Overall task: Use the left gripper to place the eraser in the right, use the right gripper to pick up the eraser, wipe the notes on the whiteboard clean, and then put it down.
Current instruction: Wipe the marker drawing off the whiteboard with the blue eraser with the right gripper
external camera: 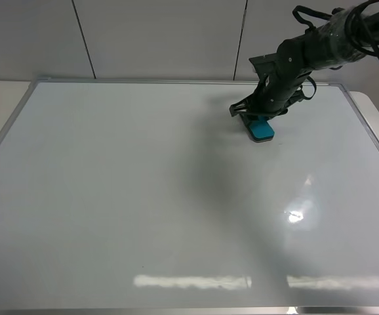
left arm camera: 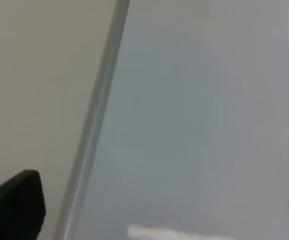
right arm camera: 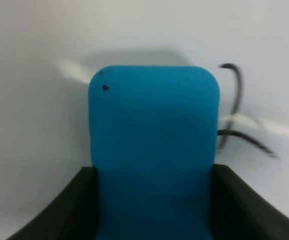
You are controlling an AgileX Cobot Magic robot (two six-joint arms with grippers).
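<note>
1. Black fingers of the right gripper [right arm camera: 154, 202] fill the near edge of the right wrist view. They are narrow and clamped on both long sides of the eraser [right arm camera: 153, 135], whose teal top runs straight out ahead of them.
2. Thin black strokes of the notes [right arm camera: 237, 117] lie on the board just beside one long edge of the eraser, level with its free half and not under it. They are partly blurred.
3. From the high camera, the eraser [external camera: 262, 128] sits at about 1 o'clock from the centre of the whiteboard [external camera: 143, 197]. Its long axis runs from 11 to 5 o'clock, and the right gripper [external camera: 258, 113] is over its 11 o'clock end. The strokes cannot be made out in that view.
4. This looks like the wiping step. The next move probably calls for a sideways sweep across the eraser's long axis toward the strokes, with the felt kept down.
5. The left gripper [left arm camera: 157, 207] has its fingers wide with nothing between them. It hangs over the board beside the silver frame [left arm camera: 102, 100] and the pale table [left arm camera: 34, 75], out of the high view, so the right arm is the nearer one.
6. The surface is glossy and smooth, with glare patches. Bare board lies open from 3 round to 9 o'clock of the eraser, and only the far frame at 12 o'clock is near.
</note>
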